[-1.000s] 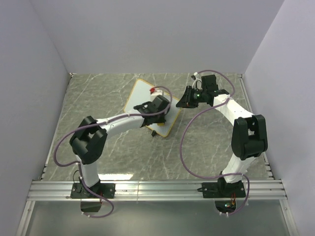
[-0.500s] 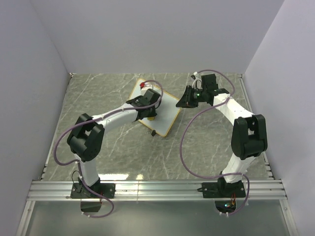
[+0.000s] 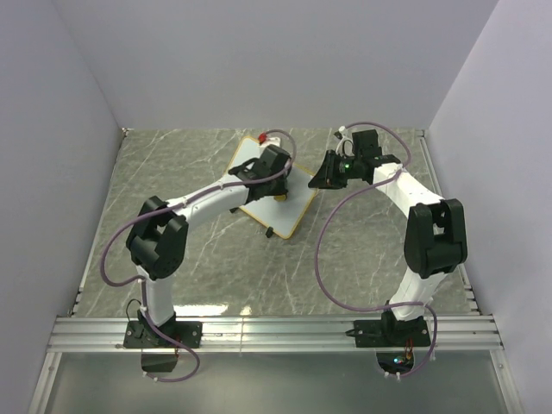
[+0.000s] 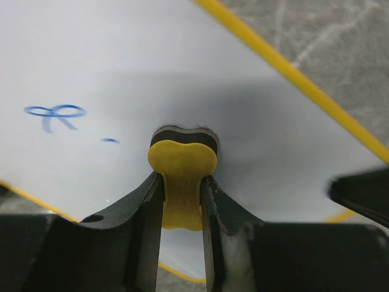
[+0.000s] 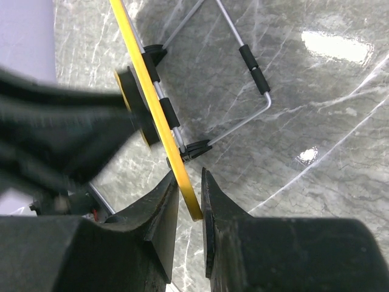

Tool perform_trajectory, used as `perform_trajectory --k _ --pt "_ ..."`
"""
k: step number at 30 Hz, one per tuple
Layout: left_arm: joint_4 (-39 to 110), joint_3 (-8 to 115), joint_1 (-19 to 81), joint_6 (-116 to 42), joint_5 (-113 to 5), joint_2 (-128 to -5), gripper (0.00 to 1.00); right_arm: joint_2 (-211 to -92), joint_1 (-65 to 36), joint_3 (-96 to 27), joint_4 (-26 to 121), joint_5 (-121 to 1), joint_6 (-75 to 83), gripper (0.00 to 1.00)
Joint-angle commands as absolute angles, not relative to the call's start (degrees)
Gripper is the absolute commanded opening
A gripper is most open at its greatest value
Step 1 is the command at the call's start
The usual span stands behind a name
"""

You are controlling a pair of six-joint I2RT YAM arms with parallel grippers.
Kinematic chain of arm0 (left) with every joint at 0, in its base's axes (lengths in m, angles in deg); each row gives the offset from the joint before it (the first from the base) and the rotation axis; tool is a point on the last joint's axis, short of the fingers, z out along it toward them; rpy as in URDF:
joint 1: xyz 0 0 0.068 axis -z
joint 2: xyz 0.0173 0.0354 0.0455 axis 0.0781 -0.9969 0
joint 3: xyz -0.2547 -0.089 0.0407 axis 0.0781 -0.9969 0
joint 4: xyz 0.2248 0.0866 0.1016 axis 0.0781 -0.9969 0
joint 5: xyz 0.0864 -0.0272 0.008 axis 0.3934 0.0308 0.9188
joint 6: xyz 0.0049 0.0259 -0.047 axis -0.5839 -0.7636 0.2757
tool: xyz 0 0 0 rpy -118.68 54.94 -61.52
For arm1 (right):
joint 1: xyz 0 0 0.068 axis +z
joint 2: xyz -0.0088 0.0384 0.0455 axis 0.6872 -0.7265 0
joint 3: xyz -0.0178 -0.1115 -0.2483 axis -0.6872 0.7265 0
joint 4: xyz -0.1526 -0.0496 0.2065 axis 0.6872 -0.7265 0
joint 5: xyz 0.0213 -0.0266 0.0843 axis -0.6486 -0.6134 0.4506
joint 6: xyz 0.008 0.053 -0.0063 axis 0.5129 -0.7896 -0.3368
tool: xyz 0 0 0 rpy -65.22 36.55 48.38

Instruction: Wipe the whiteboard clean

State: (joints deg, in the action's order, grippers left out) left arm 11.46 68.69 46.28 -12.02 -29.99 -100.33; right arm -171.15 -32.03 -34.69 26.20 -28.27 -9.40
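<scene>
Your left gripper [image 4: 182, 188] is clamped on a yellow eraser block [image 4: 182, 159], and the block's dark pad sits against the white face of the whiteboard [image 4: 121, 55]. Left of the block on that face you have a looped blue scribble [image 4: 56, 112], with a small blue dash [image 4: 110, 140] between the two. The whiteboard stands tilted on the marble table [image 3: 172, 172], beyond both arm bases. At the whiteboard's right edge your right gripper [image 5: 189, 201] pinches the yellow frame [image 5: 155, 115] tight. Behind the whiteboard, a wire stand [image 5: 255, 79] rests on the table.
</scene>
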Motion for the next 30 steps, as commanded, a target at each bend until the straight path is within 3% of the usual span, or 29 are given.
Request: perform_trajectory --k 1,11,22,30 --pt "13.9 64.5 40.0 -11.3 -30.0 -99.1 0.00 -171.3 -31.6 -37.3 22.7 -29.5 -8.7 0.00" --pt "16.2 57.1 35.3 -10.9 -31.5 -97.4 0.00 -172.1 -31.6 -38.1 22.5 -29.3 -8.9 0.00" --pt "11.5 71.7 45.5 -13.1 -31.8 -100.7 0.00 -172.7 -31.7 -38.4 22.9 -28.6 -9.3 0.00" --pt "10.5 73.9 40.1 -13.4 -32.9 -102.2 0.00 -172.0 -31.6 -38.3 22.2 -28.8 -8.9 0.00"
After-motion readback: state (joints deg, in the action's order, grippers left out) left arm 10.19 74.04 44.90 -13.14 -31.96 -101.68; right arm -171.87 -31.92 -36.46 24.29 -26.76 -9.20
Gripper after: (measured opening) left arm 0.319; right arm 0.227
